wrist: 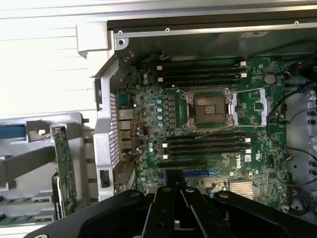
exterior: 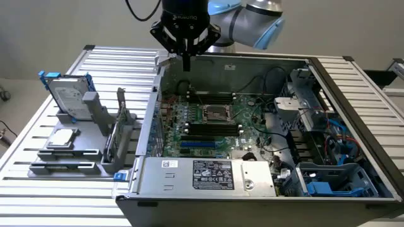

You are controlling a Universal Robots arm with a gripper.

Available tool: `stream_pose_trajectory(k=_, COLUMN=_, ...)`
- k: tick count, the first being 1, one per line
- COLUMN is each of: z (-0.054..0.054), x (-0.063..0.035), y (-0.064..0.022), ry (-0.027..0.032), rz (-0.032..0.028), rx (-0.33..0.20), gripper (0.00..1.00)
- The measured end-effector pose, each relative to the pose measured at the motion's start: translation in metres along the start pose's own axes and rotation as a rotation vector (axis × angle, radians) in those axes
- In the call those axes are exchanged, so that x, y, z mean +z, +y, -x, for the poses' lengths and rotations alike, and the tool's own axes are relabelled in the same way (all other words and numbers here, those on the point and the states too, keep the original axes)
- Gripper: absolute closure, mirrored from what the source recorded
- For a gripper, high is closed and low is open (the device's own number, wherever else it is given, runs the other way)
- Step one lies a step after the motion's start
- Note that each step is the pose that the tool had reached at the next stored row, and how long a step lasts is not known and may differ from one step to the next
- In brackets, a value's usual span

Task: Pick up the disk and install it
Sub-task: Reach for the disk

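Note:
The disk (exterior: 71, 98), a silver-grey hard drive with a white label in a bright blue carrier, stands upright in a grey holder (exterior: 69, 156) at the exterior view's left. My gripper (exterior: 186, 65) hangs above the back left corner of the open computer case (exterior: 189, 177), well to the right of the disk and apart from it. Its fingers are shut together with nothing between them. In the wrist view the black gripper (wrist: 173, 194) looks straight down on the motherboard (wrist: 208, 129).
The holder also carries a small square silver chip (exterior: 62, 137) and an upright green circuit card (exterior: 115, 137) (wrist: 64, 168). Inside the case are the CPU socket (exterior: 215, 113), cables and a blue drive bay (exterior: 328, 185) at the front right. A slatted metal table (exterior: 44, 198) lies under everything.

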State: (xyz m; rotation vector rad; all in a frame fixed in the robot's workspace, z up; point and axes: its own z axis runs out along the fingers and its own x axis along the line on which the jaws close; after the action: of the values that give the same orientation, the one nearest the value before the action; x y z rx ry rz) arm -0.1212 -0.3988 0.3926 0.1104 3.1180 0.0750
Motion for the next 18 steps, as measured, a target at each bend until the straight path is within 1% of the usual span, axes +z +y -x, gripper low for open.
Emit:
stream_pose_trajectory(k=11, z=0.0, x=-0.0001, y=0.0002, ry=0.0001, rz=-0.0003, rx=0.0, gripper=0.89)
stream_pose_trajectory(k=12, z=-0.001, x=0.0002, y=0.0031, ry=-0.0001, rz=-0.0019, rx=-0.001, gripper=0.89)
stream_pose_trajectory(k=13, z=-0.002, x=0.0003, y=0.0074, ry=-0.0002, rz=-0.0054, rx=-0.001, gripper=0.89)
stream_pose_trajectory(k=15, z=-0.004, x=0.0008, y=0.0162, ry=-0.0007, rz=-0.0102, rx=-0.001, gripper=0.89)
stream_pose_trajectory(k=16, z=-0.005, x=0.0011, y=0.0207, ry=-0.0006, rz=-0.0116, rx=-0.001, gripper=0.89)
stream_pose_trajectory(k=18, z=-0.009, x=0.0019, y=0.0293, ry=-0.0011, rz=-0.0121, rx=-0.001, gripper=0.89)
